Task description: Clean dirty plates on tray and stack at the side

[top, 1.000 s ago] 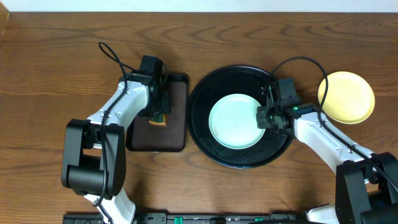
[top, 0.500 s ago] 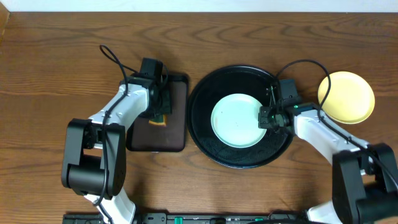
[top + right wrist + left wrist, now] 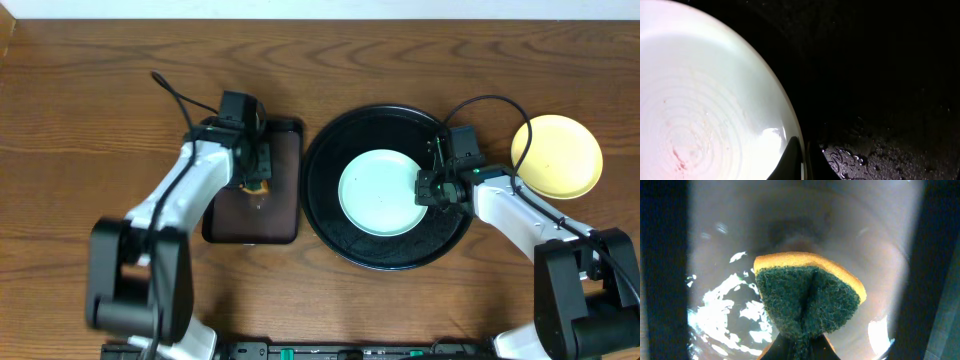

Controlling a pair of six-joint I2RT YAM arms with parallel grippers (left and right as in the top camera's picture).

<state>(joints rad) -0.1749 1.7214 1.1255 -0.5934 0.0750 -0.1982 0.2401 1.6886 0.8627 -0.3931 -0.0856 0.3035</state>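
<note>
A pale mint plate [image 3: 383, 193] lies in the middle of the round black tray [image 3: 392, 250]. My right gripper [image 3: 432, 188] is shut on the plate's right rim. In the right wrist view the rim is pinched between the fingers of my right gripper [image 3: 804, 156], and the plate [image 3: 705, 105] shows a faint reddish smear, with the wet tray [image 3: 890, 100] beside it. A pale yellow plate [image 3: 557, 156] sits on the table to the right of the tray. My left gripper [image 3: 256, 178] is shut on a green and yellow sponge [image 3: 807, 302] over the brown tray.
A small rectangular dark brown tray [image 3: 275, 215] lies left of the black tray, its surface wet and shiny [image 3: 725, 305]. Bare wooden table [image 3: 80, 120] stretches round both trays. Cables arch above both wrists.
My left gripper has closed on the sponge over the brown tray, and the left arm has shifted a little. The right gripper and the mint plate have hardly moved.
</note>
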